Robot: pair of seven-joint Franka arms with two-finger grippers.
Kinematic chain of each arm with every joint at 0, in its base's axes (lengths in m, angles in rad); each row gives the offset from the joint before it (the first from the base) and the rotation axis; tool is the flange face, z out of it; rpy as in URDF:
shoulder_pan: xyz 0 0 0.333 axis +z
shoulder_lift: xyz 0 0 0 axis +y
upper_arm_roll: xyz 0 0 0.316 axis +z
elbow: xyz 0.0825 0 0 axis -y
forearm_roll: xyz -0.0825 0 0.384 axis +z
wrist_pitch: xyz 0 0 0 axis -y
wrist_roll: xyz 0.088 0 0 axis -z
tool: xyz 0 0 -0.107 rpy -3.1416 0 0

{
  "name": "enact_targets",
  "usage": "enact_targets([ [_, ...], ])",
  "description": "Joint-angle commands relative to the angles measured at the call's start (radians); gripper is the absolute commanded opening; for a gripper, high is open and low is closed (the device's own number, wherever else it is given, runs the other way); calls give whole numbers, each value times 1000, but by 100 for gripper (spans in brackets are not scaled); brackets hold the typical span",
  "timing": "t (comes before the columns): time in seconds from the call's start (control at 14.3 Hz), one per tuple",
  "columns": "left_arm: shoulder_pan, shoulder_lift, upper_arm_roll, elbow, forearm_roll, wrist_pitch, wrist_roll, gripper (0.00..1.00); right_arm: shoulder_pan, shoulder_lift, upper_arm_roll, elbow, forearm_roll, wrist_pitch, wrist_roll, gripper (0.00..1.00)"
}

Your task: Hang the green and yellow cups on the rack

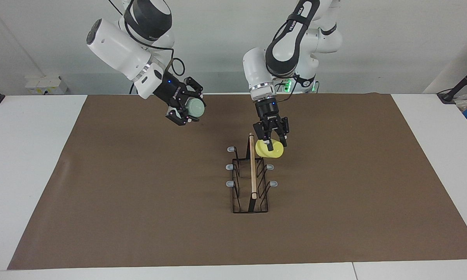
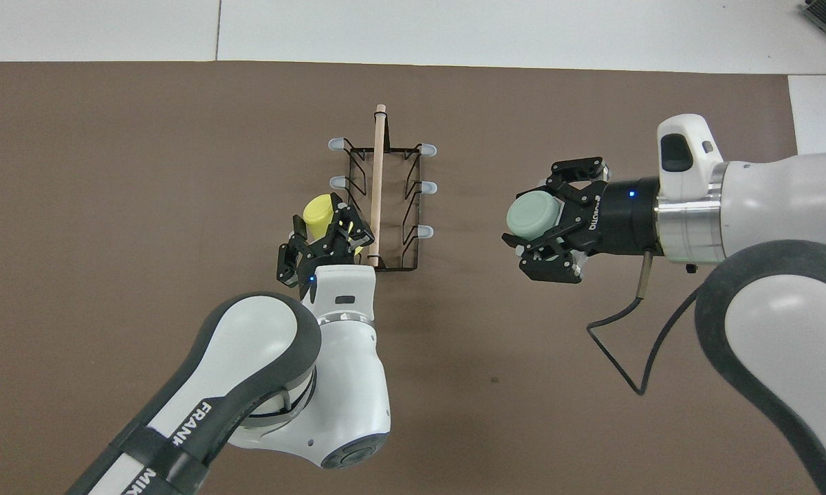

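The black wire rack (image 1: 252,171) (image 2: 377,185) with its wooden rod stands mid-mat. The yellow cup (image 1: 270,149) (image 2: 316,212) is held tilted at the rack's corner nearest the robots, on the left arm's side, and hides that prong's tip. My left gripper (image 1: 272,144) (image 2: 330,230) comes down on it from above, fingers still on its wall. The pale green cup (image 1: 196,107) (image 2: 531,212) is up in the air over the mat beside the rack, toward the right arm's end. It lies sideways with a round end facing the rack, and my right gripper (image 1: 191,110) (image 2: 538,221) is shut on it.
A brown mat (image 1: 140,217) covers most of the white table (image 1: 23,155). The right arm's cable (image 2: 619,344) loops low over the mat. A socket box (image 1: 46,84) sits at the table edge near the right arm's base.
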Motion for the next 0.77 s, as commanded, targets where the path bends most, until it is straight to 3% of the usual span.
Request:
enact_targets([
  [0.0,-2,-33,4,-24,9,14,-5,100,-28,-34,7,-55,179,64,-136,0],
  [0.35,14,-15,25,51,-20,64,68,100,-13,-74,61,-152,551,264,-376,0],
  [0.56,17,-22,116,64,-112,173,227,100,4,-74,64,-178,746,309,-525,0],
  [0.7,17,-27,172,64,-128,248,289,100,43,-56,62,-209,949,312,-678,0],
])
